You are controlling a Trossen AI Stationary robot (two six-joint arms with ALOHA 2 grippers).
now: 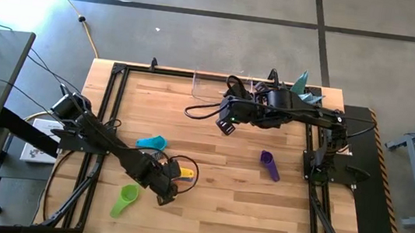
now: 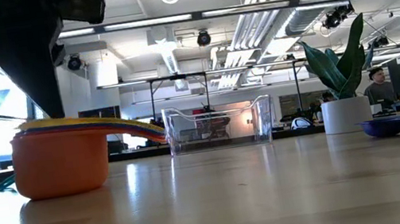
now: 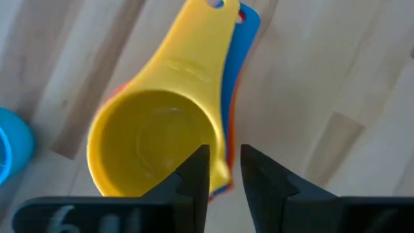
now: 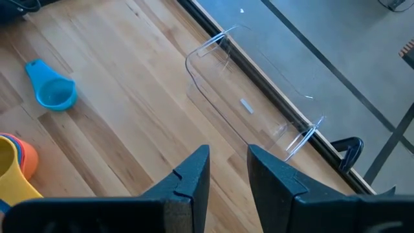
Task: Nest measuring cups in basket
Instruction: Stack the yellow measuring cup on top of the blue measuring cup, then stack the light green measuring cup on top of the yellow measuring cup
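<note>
Your nested stack [image 3: 155, 139] sits on the tabletop [image 1: 221, 204] toward the left front: yellow cup on top, blue beneath it, red and orange edges showing below; in the low view the orange cup [image 2: 61, 162] carries the others, handles fanned out to one side. Your left gripper [image 3: 224, 165] hangs directly over the stack's rim, fingers [image 3: 194, 171] drawn close with only a narrow gap, clamped on nothing you can see. The teal cup [image 1: 152, 141] lies loose just beyond the stack, the green cup [image 1: 126, 199] near the front edge to its left, and the purple cup [image 1: 269, 164] well apart on the right side. The clear basket [image 4: 249, 97] stands at the far edge of the tabletop, nothing visible inside it. Your right gripper [image 4: 228, 171] hovers above bare wood just in front of the basket, fingers [image 4: 194, 175] slightly apart, holding nothing. A potted plant [image 2: 341, 86] stands at the far right corner beside the basket.
</note>
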